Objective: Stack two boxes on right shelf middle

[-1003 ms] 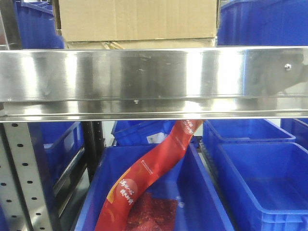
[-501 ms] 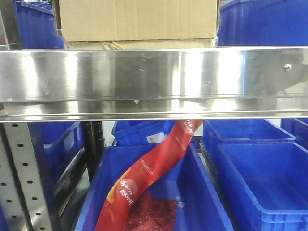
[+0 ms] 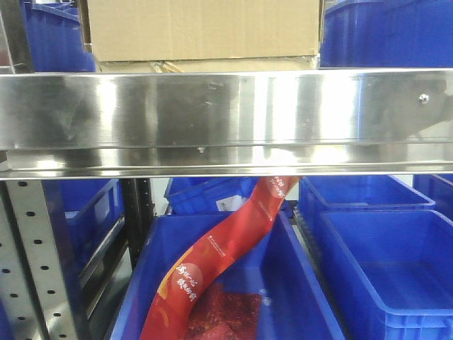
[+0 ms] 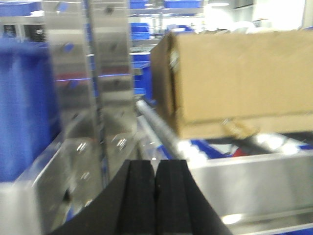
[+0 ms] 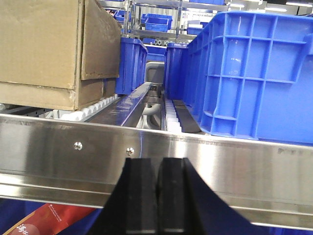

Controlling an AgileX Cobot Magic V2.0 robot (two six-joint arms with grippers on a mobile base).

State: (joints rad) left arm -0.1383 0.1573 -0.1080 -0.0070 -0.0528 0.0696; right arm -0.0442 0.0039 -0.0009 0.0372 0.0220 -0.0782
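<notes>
A brown cardboard box (image 3: pixel 202 28) rests on the steel shelf (image 3: pixel 226 120), behind its broad front rail. A thin band of cardboard (image 3: pixel 205 65) shows under it; I cannot tell if that is a second box. The left wrist view is blurred, and in it the box (image 4: pixel 234 83) sits to the right and ahead of my left gripper (image 4: pixel 155 164), which is shut on nothing. My right gripper (image 5: pixel 160 161) is also shut and empty, in front of the rail (image 5: pixel 220 161). From there the box (image 5: pixel 44 49) is up and to the left.
Blue bins flank the box on the tier (image 5: pixel 249 68) (image 4: pixel 24 107). Below the rail stand more blue bins (image 3: pixel 382 269), one (image 3: pixel 141 276) holding a red printed strip (image 3: pixel 226 248). A punched upright (image 3: pixel 32 262) stands at the left. White rollers (image 5: pixel 98 108) line the tier.
The box, rail and bins stay where they were in the front view. Only the reflections on the rail have shifted a little.
</notes>
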